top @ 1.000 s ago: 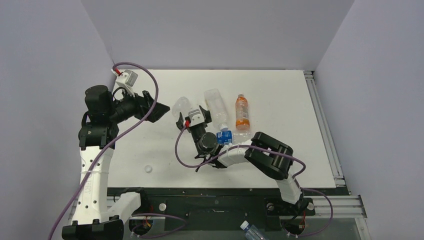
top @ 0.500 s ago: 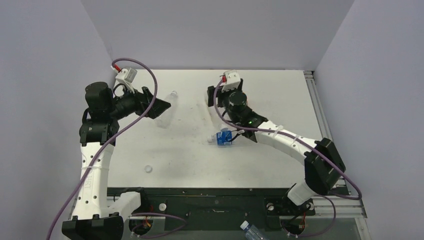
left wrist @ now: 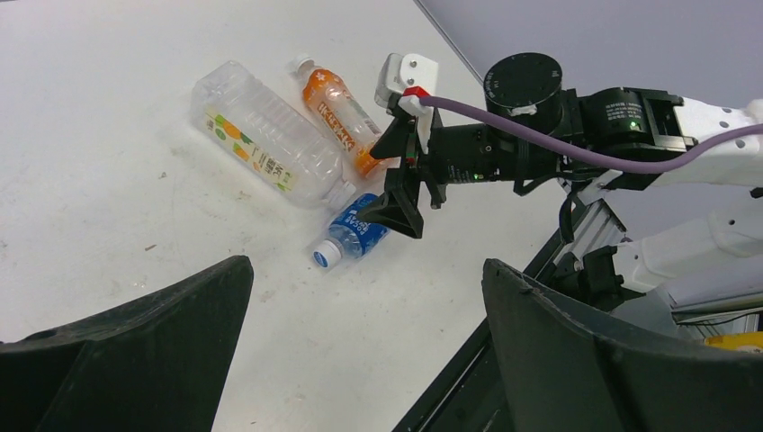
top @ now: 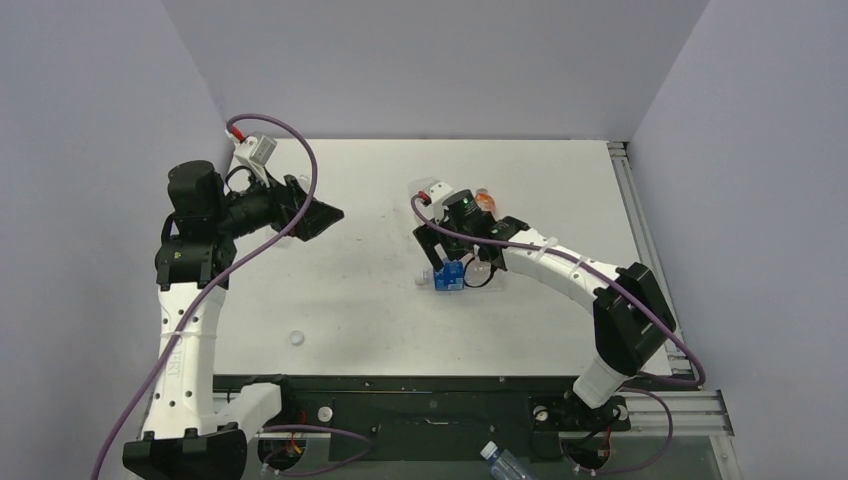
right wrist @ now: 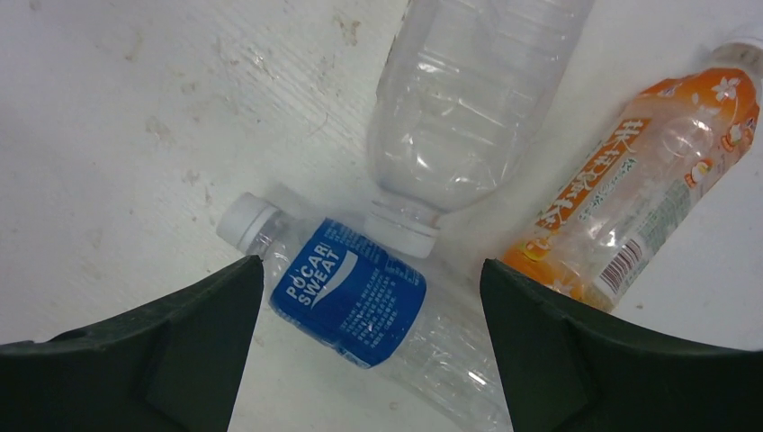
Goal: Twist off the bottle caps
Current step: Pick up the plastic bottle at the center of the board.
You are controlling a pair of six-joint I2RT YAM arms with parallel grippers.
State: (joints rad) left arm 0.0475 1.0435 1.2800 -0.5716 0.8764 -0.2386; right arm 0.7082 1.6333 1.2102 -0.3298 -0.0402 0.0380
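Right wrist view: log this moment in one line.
right tool open over Pocari Sweat bottle | white cap on | left tool open, empty

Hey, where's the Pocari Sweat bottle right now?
In the right wrist view, the Pocari Sweat bottle lies on its side below the right gripper, its white cap at left, beside the neck of the clear bottle and the orange bottle.

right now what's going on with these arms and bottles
The right gripper hangs over the blue-labelled bottle, jaws open, gripping nothing; the bottle's white cap is still on. That bottle lies on the table beside a clear bottle and an orange bottle. The left gripper is held off to the left, jaws open and empty.
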